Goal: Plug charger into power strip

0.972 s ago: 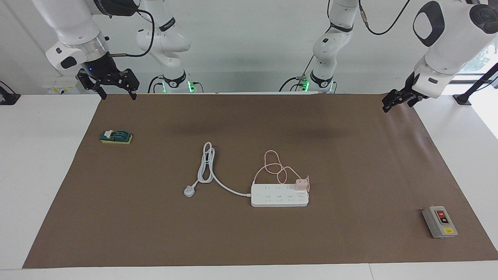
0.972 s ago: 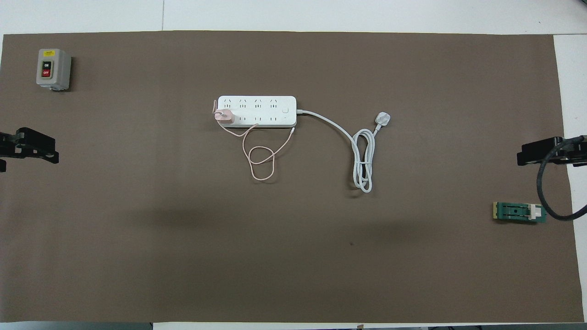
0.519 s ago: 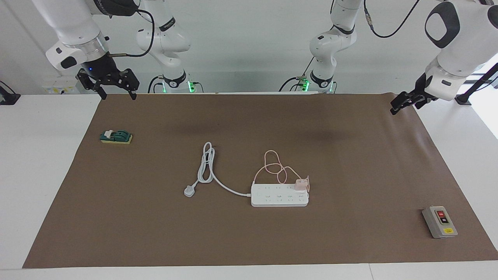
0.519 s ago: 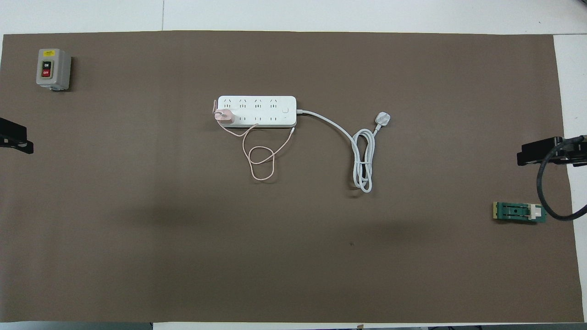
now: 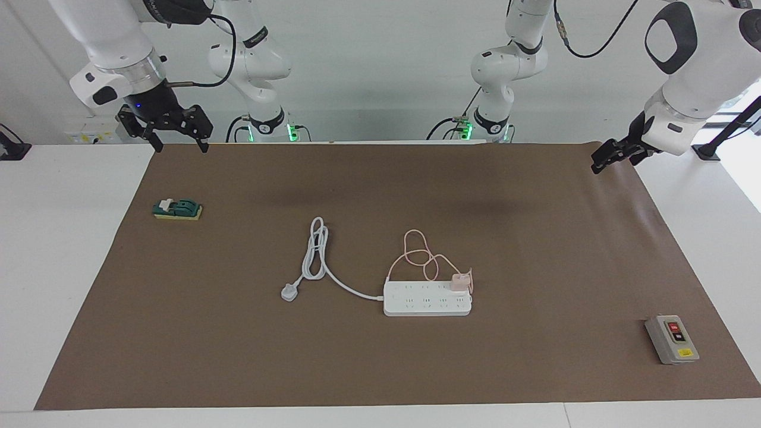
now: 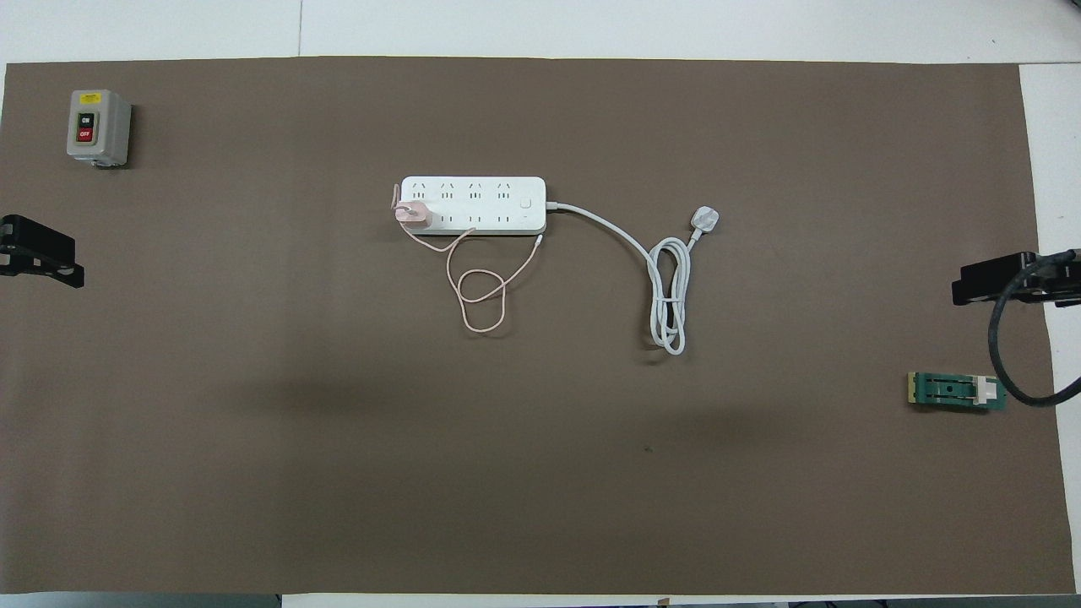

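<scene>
The small pale pink cube charger [image 5: 458, 282] sits seated at the nine o'clock end, seen from overhead, of the long white power strip [image 5: 427, 304], which looks like why the left gripper [image 5: 612, 156] and right gripper [image 5: 176, 134] hang released, empty, over the brown mat's [image 5: 535, 238] ends.

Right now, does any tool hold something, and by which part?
Nothing is held. The left tool and right tool hang open and empty; the charger sits on the power strip.

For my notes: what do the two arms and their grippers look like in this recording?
Both arms are glossy white with rounded segments, dark grey joint patches and black cables along them; green lights glow at their bases. The right gripper is black with linked fingers below a silver wrist ring. The left gripper is black too.
</scene>
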Robot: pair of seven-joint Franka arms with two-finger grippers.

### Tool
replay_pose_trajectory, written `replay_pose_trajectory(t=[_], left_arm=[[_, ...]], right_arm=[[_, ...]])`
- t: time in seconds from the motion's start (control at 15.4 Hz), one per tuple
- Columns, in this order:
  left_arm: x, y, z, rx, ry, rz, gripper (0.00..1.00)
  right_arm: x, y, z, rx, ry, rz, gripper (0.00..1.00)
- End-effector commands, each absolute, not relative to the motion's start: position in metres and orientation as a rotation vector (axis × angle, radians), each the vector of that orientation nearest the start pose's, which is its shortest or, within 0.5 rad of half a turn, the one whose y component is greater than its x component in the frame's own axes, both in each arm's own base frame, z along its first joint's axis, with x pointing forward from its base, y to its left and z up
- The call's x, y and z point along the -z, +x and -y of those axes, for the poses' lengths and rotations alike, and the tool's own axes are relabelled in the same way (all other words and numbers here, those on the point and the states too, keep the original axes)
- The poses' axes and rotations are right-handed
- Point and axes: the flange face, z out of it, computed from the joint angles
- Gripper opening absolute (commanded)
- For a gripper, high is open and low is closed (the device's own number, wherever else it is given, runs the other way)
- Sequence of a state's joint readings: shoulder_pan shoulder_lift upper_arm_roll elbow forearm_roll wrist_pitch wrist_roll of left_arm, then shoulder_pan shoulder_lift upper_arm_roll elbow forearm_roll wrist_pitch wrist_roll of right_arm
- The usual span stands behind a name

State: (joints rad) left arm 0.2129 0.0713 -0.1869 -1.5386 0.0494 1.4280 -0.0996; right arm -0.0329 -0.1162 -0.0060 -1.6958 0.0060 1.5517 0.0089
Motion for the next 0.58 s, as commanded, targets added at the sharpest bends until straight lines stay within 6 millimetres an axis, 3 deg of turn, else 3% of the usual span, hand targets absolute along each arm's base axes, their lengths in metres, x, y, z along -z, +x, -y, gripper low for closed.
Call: replay_pose_trajectory(t=[0.0, 0.26, 0.52], left_arm=[[-0.589, 0.541, -0.017, -0.306, -3.065, 0.215, 1.0], [-0.585, 0.524, -0.011, -0.331, -3.054, 0.196, 1.0], [-0.585, 0.528, -0.016, -0.281, -3.064, 0.188, 1.0]], right_arm=[[-0.628, 0.512, 0.021, -0.06, -3.142, -0.099, 1.0], [-0.628, 0.512, 0.021, -0.06, -3.142, -0.099, 1.0], [-0.628, 0.512, 0.02, -0.06, -3.142, -0.097, 1.0]])
